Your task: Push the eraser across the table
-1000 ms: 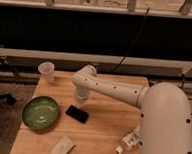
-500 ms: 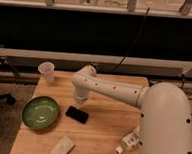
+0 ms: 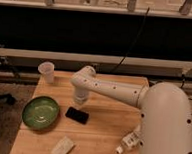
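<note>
The eraser [image 3: 77, 114] is a small flat black block lying on the light-brown wooden table [image 3: 105, 130], just right of the green bowl. My gripper [image 3: 79, 100] hangs from the white arm that reaches in from the right. It points down at the table just behind the eraser, very close to its far edge. Whether it touches the eraser cannot be seen.
A green bowl [image 3: 40, 111] sits at the left of the table. A white paper cup [image 3: 46, 71] stands at the far left corner. A pale whitish block [image 3: 63, 147] lies near the front edge. A small white bottle [image 3: 128, 141] lies at the front right, beside my arm's large white body [image 3: 166, 127].
The arm and gripper have barely shifted. The eraser has slid slightly toward the front edge.
</note>
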`<move>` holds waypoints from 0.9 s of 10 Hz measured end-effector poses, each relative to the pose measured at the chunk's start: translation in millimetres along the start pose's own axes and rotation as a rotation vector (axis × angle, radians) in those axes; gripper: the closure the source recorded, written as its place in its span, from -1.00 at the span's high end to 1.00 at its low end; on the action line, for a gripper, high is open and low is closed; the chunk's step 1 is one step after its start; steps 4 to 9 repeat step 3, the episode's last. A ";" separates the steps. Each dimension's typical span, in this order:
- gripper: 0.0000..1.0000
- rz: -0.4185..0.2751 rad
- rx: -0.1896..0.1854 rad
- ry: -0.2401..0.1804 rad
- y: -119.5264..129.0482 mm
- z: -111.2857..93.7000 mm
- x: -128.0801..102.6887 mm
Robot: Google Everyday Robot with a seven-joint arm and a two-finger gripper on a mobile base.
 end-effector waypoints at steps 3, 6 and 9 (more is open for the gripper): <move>-0.97 -0.013 -0.005 0.000 1.1 -0.2 -1.1; -0.97 -0.013 -0.005 0.000 1.1 -0.2 -1.1; -0.97 -0.013 -0.005 0.000 1.1 -0.2 -1.1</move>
